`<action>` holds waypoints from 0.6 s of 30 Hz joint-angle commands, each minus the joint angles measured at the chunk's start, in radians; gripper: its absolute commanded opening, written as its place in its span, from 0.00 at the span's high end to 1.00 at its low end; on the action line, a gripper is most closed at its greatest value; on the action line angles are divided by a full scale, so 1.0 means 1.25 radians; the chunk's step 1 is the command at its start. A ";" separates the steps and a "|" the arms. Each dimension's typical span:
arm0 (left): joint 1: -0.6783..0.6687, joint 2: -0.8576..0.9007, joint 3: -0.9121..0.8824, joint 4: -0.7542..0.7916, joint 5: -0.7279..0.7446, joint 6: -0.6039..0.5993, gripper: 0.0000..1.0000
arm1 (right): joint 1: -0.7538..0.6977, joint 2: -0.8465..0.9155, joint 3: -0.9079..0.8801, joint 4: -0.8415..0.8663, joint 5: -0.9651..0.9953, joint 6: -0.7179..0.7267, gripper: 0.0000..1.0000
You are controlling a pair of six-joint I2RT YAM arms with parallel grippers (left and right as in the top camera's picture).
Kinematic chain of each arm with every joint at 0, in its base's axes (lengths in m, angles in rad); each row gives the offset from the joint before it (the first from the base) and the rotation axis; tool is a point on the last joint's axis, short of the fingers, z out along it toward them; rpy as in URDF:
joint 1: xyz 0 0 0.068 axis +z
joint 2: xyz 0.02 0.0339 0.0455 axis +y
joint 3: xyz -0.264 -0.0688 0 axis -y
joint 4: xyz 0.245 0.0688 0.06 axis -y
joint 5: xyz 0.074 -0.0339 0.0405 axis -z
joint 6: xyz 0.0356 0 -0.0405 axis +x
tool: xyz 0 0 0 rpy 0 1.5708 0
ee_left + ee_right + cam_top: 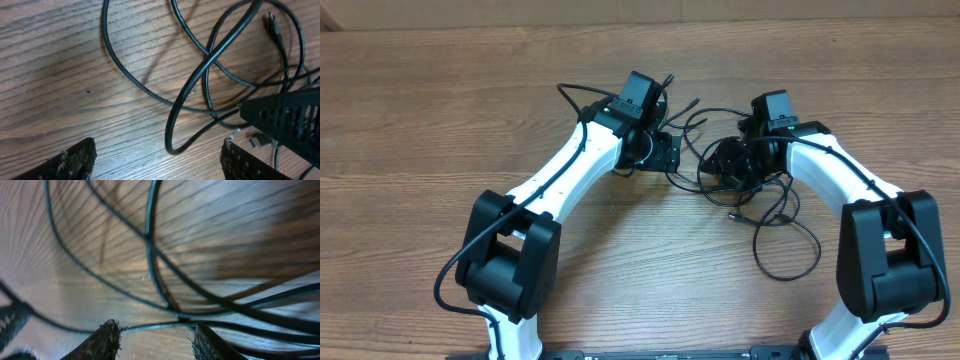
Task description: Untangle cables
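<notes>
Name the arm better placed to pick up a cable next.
Left, probably: the left gripper, open, straddles the end of one cable loop, whereas the right gripper hangs over several crossing cables.

White arm links (pixel 570 165), black joint housings (pixel 510 258) — thick black arm cables (pixel 444 278) alongside

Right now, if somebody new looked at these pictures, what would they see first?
Probably the scribbly tangle of thin black cables, looping over each other on the wooden table, a bit right of the middle. Next come the two big white-and-black robot arms, the left arm and the right arm. They bend in from the near edge so their jaws come together at that tangle.
</notes>
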 commanded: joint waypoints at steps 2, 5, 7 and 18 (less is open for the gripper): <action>-0.010 0.007 -0.009 0.008 -0.010 -0.023 0.21 | 0.002 -0.006 -0.009 0.008 0.096 0.083 0.53; -0.018 0.007 -0.009 0.009 -0.010 -0.023 0.22 | 0.002 -0.006 -0.023 0.024 0.110 0.085 0.53; -0.023 0.007 -0.009 0.013 -0.011 -0.023 0.23 | 0.002 -0.006 -0.036 0.043 0.113 0.087 0.53; -0.044 0.007 -0.022 0.031 -0.019 -0.023 0.19 | 0.002 -0.005 -0.089 0.117 0.182 0.128 0.46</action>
